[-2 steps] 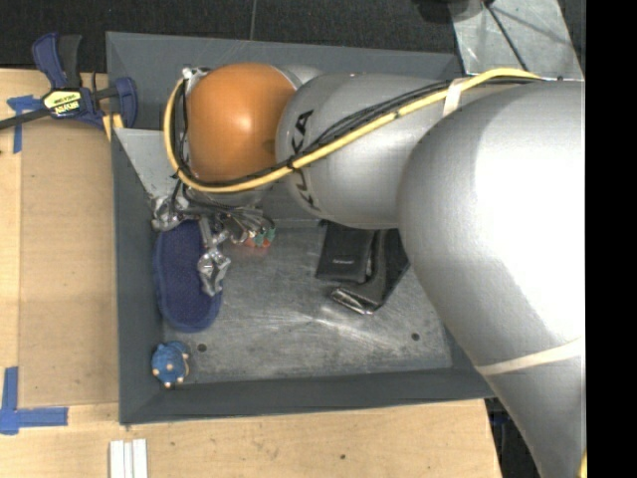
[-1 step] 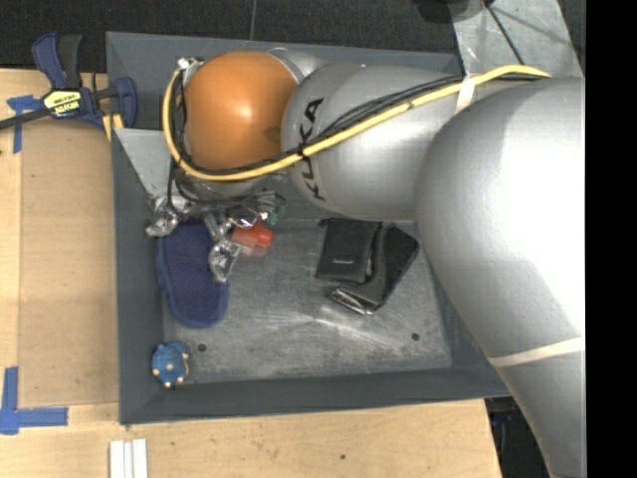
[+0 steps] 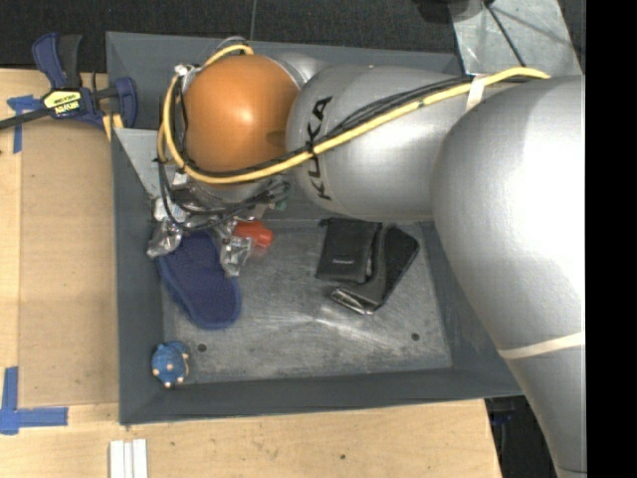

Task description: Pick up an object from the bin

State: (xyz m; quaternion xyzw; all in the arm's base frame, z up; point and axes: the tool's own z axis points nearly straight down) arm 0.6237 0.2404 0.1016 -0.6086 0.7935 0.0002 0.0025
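Silver arm (image 3: pixel 498 217) poises its end effector (image 3: pixel 197 247), fingers apart, astride the dark blue sock (image 3: pixel 206 292) at left; it should close low, squarely.

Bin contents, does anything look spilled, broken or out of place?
Nothing stands out. A dark blue cloth piece lies under the end effector, a small red thing beside it, black cases overlapping mid-bin, a blue ball in a corner.

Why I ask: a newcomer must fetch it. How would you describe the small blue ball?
In the grey bin, find the lower-left corner. The small blue ball lies there. Unlike the long dark-blue cloth above, it is round with yellow flecks.
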